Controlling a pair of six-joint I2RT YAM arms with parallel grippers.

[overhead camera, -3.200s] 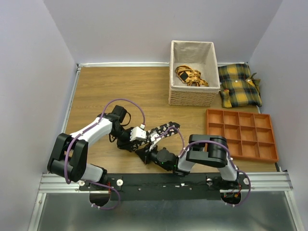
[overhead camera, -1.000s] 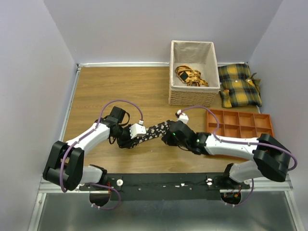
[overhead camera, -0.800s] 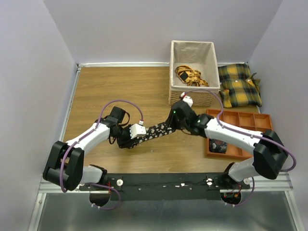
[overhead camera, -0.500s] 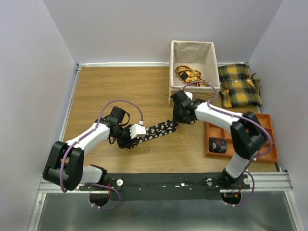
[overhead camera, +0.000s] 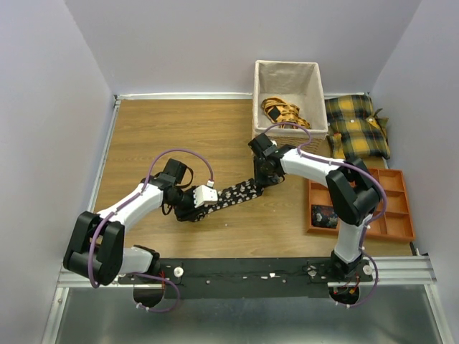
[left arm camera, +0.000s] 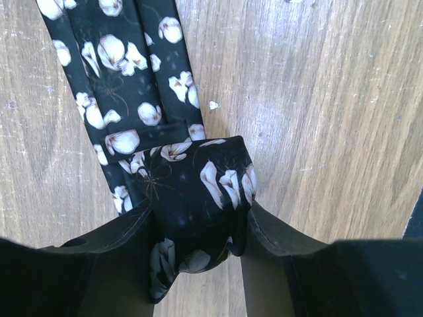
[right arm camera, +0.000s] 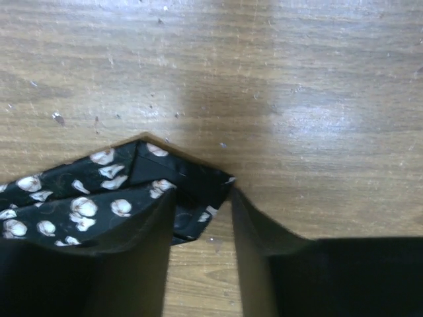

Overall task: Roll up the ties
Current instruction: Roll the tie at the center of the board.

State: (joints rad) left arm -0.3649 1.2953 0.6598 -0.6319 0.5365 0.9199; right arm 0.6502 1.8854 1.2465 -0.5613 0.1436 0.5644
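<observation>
A black flowered tie (overhead camera: pixel 237 192) lies as a strip on the wooden table. One end of it is folded into a small coil (left arm camera: pixel 198 191). My left gripper (overhead camera: pixel 195 209) is shut on that coil, with a finger pressed against each side (left arm camera: pixel 198 231). The tie's pointed wide end (right arm camera: pixel 99 191) lies flat under my right gripper (overhead camera: pixel 265 177). That gripper stands open (right arm camera: pixel 201 211), its left finger (right arm camera: pixel 139 251) over the fabric and its right finger on bare wood, with the tie's corner between them. Another tie, rolled up (overhead camera: pixel 324 214), sits in a front compartment of the orange tray (overhead camera: pixel 373 208).
A white wicker basket (overhead camera: pixel 287 143) holding yellow patterned fabric stands at the back, close behind my right gripper. Yellow-and-black plaid cushions (overhead camera: pixel 356 127) lie to its right. The orange compartment tray sits at the right edge, under my right arm's elbow.
My right arm has swung out over the tray, carrying its gripper up along the tie to the wide end. The rolled tie in the tray has come into view. The left gripper has stayed put.
</observation>
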